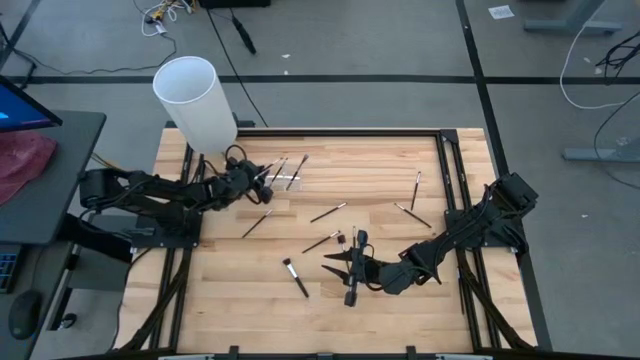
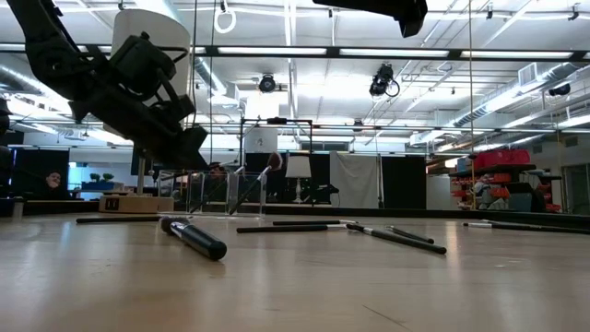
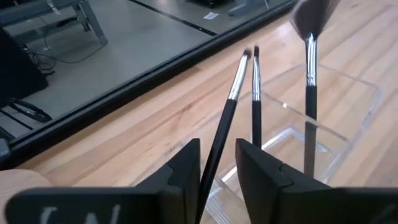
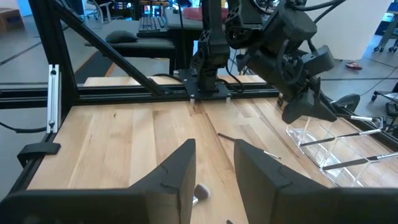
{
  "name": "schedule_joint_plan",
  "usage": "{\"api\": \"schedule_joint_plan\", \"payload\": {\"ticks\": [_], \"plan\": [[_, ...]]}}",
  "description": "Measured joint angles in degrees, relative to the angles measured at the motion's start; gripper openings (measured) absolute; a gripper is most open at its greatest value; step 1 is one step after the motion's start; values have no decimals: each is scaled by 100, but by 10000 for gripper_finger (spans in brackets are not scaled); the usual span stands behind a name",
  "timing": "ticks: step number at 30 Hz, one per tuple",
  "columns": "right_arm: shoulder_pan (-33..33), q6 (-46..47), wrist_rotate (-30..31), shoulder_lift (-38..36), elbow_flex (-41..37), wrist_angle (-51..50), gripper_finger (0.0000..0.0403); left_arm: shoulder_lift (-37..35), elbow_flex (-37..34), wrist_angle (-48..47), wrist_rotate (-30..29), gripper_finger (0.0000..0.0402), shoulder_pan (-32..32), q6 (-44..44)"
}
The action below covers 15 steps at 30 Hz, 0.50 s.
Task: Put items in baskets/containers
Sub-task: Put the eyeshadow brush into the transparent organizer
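Note:
The clear plastic holder [image 3: 336,106] [image 1: 283,178] stands on the table at the far left, with two brushes [image 3: 309,74] leaning in it. My left gripper [image 3: 217,168] [image 1: 262,180] is open right at the holder's near rim. A third thin dark brush [image 3: 231,106] runs between its fingers and slants up over the holder. My right gripper [image 4: 214,165] [image 1: 345,270] hovers open over the table's middle front, with nothing between its fingers. Several loose brushes [image 1: 296,277] [image 1: 328,212] [image 1: 412,215] lie flat on the wood. My left gripper has the slanting brush's dark handle [image 3: 214,158] between its open fingers, close beside one finger [image 3: 186,168]. I cannot tell whether that finger touches the handle. The handle's lower end is hidden below the fingers.
A tall white cylinder [image 1: 195,100] stands at the far left corner, just behind the left arm. A thick-handled brush [image 2: 195,240] lies near the front, and a fluffy brush head [image 4: 200,193] lies on the table below my right gripper. Black frame rails [image 1: 450,170] line the table's sides.

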Motion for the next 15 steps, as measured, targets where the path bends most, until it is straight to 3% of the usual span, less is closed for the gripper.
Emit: {"api": "schedule_joint_plan", "payload": {"ticks": [6, 15], "plan": [[0, -1, 0, 0, 2, 0, 114, -13, 16, -190, -2, 123, 0, -126], [0, -1, -2, 0, 2, 0, 114, -56, 17, -341, 122, 105, 0, -151]]}}
